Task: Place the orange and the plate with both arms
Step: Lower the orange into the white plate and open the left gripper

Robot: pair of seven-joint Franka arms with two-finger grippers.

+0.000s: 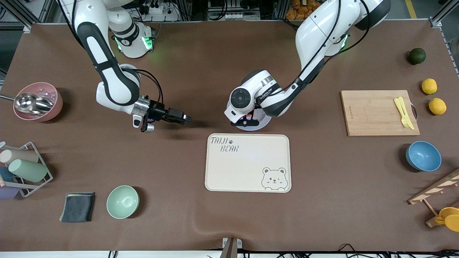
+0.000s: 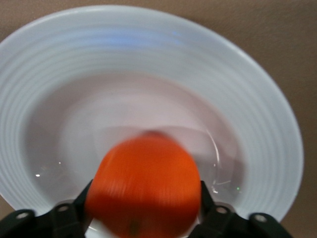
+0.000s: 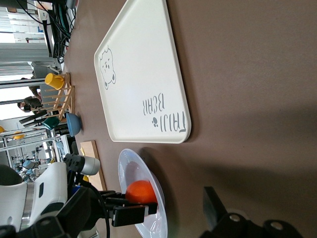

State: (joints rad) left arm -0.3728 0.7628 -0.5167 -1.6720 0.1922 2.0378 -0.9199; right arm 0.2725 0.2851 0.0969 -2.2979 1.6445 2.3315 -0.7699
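Note:
The orange [image 2: 146, 191] sits low in the pale plate [image 2: 148, 64], streaked with motion between the dark fingers [image 2: 210, 206] of my left gripper [image 1: 246, 121], which stand apart on either side of it. The right wrist view also shows the orange [image 3: 140, 191] resting in the plate [image 3: 132, 161]. In the front view the left hand covers the orange and most of the plate [image 1: 264, 123], which lies just farther from the front camera than the bear tray. My right gripper [image 1: 184, 118] hangs open and empty over bare table, toward the right arm's end from the plate.
The cream bear tray [image 1: 247, 163] lies right next to the plate. Toward the left arm's end are a cutting board [image 1: 376, 113], two lemons [image 1: 429, 86], a dark green fruit [image 1: 417, 56] and a blue bowl [image 1: 423, 156]. Toward the right arm's end are a green bowl [image 1: 122, 201], a pink bowl [image 1: 37, 101] and a cup rack [image 1: 23, 168].

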